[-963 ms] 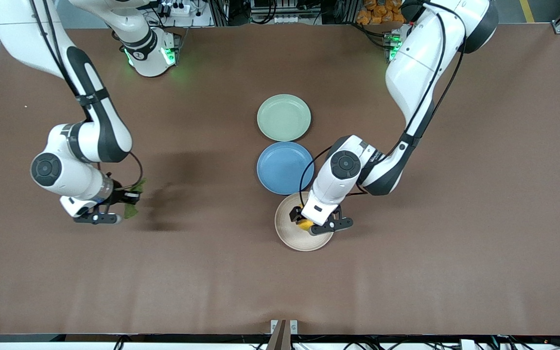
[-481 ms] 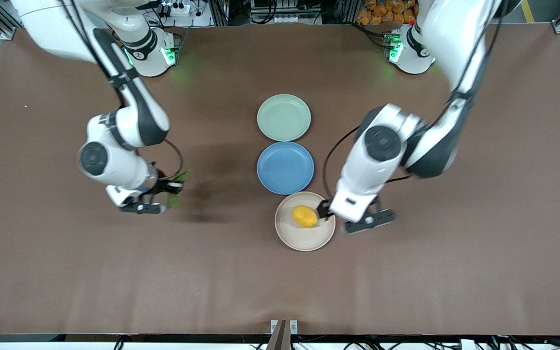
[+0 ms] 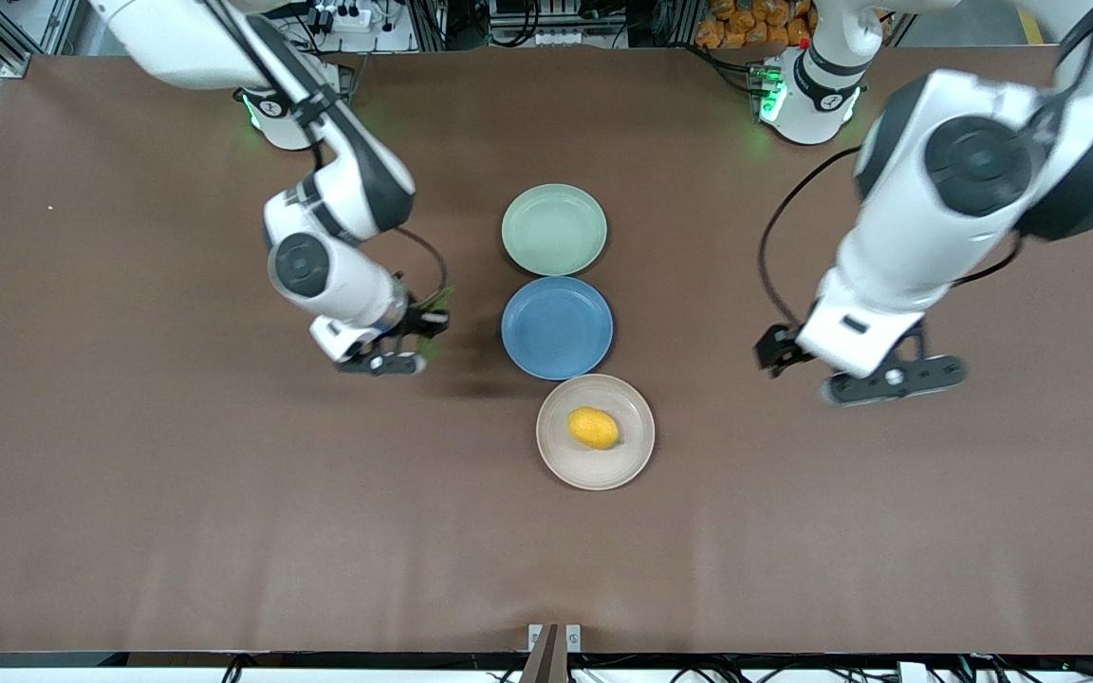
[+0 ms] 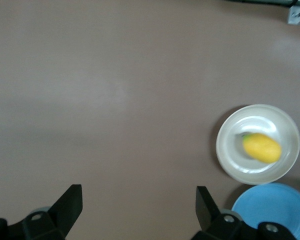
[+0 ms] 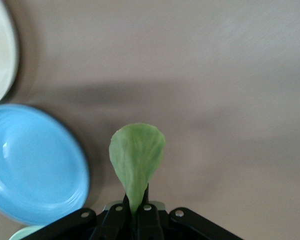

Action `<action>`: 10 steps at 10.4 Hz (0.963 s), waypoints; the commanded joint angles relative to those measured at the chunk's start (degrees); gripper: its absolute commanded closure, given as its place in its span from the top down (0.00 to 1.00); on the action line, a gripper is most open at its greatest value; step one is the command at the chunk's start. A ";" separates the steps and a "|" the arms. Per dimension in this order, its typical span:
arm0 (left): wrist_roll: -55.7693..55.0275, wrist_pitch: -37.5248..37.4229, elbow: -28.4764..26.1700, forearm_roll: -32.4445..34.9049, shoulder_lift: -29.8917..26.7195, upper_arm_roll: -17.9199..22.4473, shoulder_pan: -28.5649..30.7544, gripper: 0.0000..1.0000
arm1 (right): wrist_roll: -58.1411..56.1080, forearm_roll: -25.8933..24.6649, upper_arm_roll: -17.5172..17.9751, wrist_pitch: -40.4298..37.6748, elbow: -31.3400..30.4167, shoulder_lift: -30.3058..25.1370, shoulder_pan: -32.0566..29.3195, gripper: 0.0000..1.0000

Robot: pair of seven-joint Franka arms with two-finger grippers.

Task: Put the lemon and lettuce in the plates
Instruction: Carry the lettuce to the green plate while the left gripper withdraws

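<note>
The yellow lemon (image 3: 594,428) lies in the beige-white plate (image 3: 561,460), the plate nearest the front camera. It also shows in the left wrist view (image 4: 261,147) on that plate (image 4: 240,165). My left gripper (image 3: 850,379) is open and empty, up over bare table toward the left arm's end (image 4: 139,210). My right gripper (image 3: 418,341) is shut on the green lettuce leaf (image 3: 435,302) and holds it above the table beside the blue plate (image 3: 557,327). In the right wrist view the leaf (image 5: 136,157) sticks out from the shut gripper (image 5: 136,210). The pale green plate (image 3: 554,230) holds nothing.
The three plates stand in a row in the middle of the table, with the blue one (image 5: 30,165) between the other two. Brown table surface spreads wide toward both arms' ends.
My left gripper let go of the lemon in the beige-white plate, then rose and swung toward the left arm's end. My right gripper carried the lettuce toward the plates.
</note>
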 commanded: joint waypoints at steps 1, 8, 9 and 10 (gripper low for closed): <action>3.73 -3.44 -1.97 -0.46 -5.10 -0.36 2.39 1.00 | 7.12 -5.36 3.97 -0.18 -0.87 -0.09 2.18 0.00; 16.48 -7.84 -1.96 -6.88 -11.09 -0.27 12.68 1.00 | 15.15 -10.66 10.75 -0.09 -0.96 4.22 8.77 0.00; 16.66 -8.11 -2.05 -6.97 -11.18 -0.27 12.95 1.00 | 16.37 -10.83 11.54 -0.09 -0.96 4.83 9.13 0.00; 17.27 -8.20 -3.10 -7.05 -12.58 -0.62 13.47 1.00 | 17.17 -11.70 12.42 -0.09 -0.96 5.44 9.48 0.00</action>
